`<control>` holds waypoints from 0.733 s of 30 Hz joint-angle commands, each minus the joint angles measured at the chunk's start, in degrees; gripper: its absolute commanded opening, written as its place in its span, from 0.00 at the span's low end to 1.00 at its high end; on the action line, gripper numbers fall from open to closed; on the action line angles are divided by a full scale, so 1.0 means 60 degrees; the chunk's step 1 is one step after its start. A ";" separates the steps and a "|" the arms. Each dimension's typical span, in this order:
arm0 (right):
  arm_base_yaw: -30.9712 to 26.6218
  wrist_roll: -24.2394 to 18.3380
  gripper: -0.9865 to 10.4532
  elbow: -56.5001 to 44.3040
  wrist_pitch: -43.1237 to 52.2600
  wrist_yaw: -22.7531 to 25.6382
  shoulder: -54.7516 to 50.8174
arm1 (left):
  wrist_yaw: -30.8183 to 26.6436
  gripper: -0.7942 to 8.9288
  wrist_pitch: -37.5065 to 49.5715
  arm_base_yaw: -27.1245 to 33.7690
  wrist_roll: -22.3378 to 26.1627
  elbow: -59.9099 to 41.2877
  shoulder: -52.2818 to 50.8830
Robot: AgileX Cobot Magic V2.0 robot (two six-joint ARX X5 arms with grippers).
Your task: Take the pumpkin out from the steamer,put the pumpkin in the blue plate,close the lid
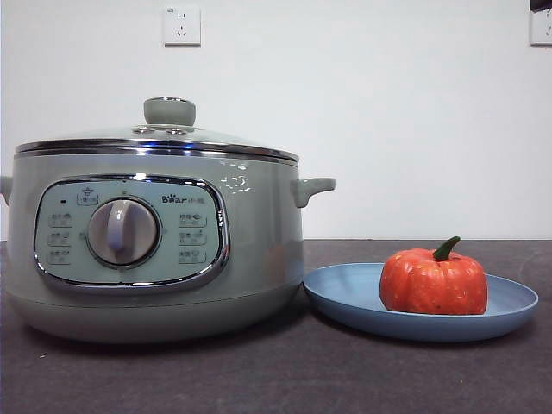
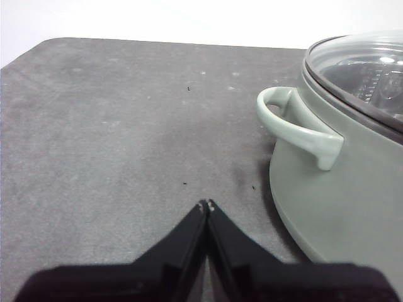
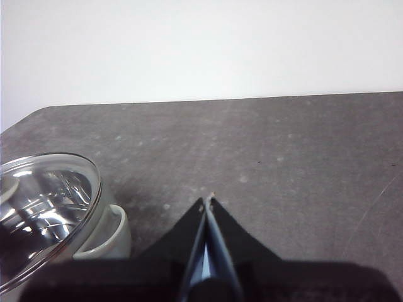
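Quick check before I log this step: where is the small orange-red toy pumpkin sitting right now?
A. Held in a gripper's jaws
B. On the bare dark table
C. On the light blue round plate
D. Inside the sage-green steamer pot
C. The front view shows the orange-red toy pumpkin resting on the light blue round plate beside the sage-green steamer pot, whose domed glass lid is on.

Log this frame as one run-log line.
pumpkin: on blue plate | lid: on steamer | left end effector: shut, empty, beside steamer | right end effector: shut, empty
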 commanded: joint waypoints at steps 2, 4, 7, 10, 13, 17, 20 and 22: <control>0.0004 -0.0036 0.09 -0.0040 -0.0011 0.0036 -0.0011 | 0.0011 0.08 0.0004 0.0029 -0.0055 -0.0142 -0.0025; 0.0004 -0.0761 0.09 -0.0040 -0.0233 0.0025 -0.0047 | 0.0011 0.08 0.0004 0.0029 -0.0055 -0.0142 -0.0025; -0.0124 -0.0933 0.09 -0.0044 -0.0535 0.0084 -0.0390 | 0.0015 0.08 0.0004 0.0029 -0.0055 -0.0142 -0.0025; -0.0874 -0.1763 0.09 -0.0197 -0.0288 -0.0481 -0.0849 | 0.0011 0.08 0.0004 0.0029 -0.0055 -0.0142 -0.0025; -0.2204 -0.2648 0.09 -0.0710 0.0368 -0.2339 -0.1330 | 0.0011 0.08 0.0004 0.0029 -0.0055 -0.0142 -0.0025; -0.3883 -0.2871 0.09 -0.1818 0.1596 -0.3548 -0.1967 | 0.0011 0.08 0.0004 0.0022 -0.0055 -0.0142 -0.0025; -0.4575 -0.2616 0.09 -0.2779 0.2229 -0.3541 -0.2597 | 0.0015 0.08 0.0004 0.0022 -0.0055 -0.0142 -0.0025; -0.4743 -0.2455 0.09 -0.3315 0.2288 -0.3490 -0.3031 | 0.0011 0.08 0.0004 0.0022 -0.0055 -0.0142 -0.0025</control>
